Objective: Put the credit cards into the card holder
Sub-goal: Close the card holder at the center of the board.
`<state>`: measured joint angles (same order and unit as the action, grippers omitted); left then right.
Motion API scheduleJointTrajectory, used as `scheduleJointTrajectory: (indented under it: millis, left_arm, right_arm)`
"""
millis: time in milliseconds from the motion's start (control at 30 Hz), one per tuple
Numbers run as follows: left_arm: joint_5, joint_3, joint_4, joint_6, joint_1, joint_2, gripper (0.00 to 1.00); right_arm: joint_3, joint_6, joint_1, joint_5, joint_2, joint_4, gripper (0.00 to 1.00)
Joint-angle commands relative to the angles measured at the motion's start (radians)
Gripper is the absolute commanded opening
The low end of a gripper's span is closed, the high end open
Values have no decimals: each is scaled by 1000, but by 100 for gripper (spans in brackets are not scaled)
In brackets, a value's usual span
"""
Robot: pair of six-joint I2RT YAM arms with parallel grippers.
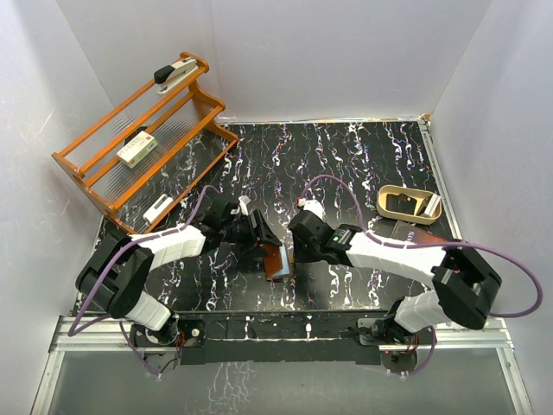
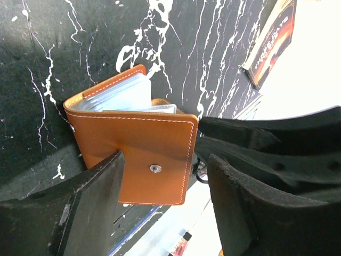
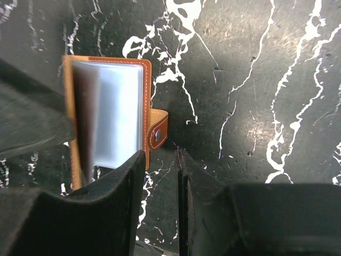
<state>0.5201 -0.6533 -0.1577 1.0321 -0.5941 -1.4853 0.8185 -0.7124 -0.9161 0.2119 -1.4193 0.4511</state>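
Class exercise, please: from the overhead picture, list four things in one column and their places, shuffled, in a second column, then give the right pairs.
Things
1. card holder
2. white-and-green box
3. stapler
4. tan curved object

Places
A. top shelf of the orange rack
B. right side of the table
C. middle of the table, near its front
D. middle shelf of the orange rack

Pairs: 1-C, 2-D, 3-A, 4-B
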Motion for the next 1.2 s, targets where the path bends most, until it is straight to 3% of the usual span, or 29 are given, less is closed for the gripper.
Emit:
scheduleJointTrajectory:
  millis: [0,133,267,333,400,500,667,800,1100,1133,1167]
  left_arm:
    - [7,-58,53,-45,-4,-12,62]
    - [-13,-83,81,-62,-4,-18,56]
    - [-10,-90,84,-77,-4,-38,26]
    - [-20,-92,99,-81,-4,-49,19]
    - [-19,-91,99,-87,-5,-59,20]
    - [-6,-85,87,-86,-6,-71,32]
    - [19,-84,71,-92,-9,-113,29]
    - [25,-92,69,-98,-17,-139,41]
    - [-1,-113,112,-102,-18,-113,41]
    - [-13,-121,127,-106,-18,-105,39]
    - [-22,-131,141,-110,-18,-96,30]
  right_arm:
    - [-7,-2,-2,45,95,17,27]
    - [-31,-10,4,33,142,-6,28]
    - [-48,-15,21,-10,154,-46,29]
    - [-63,-17,42,-60,159,-83,29]
    - [-75,-21,60,-101,165,-112,29]
    - [-88,-27,70,-115,170,-129,31]
    - [-138,-40,107,-178,176,-184,32]
    - [-166,-58,129,-229,181,-236,33]
    - [-155,-61,141,-272,165,-270,34]
    - [-152,-60,141,-274,165,-270,34]
    - [-148,-58,140,-276,166,-270,34]
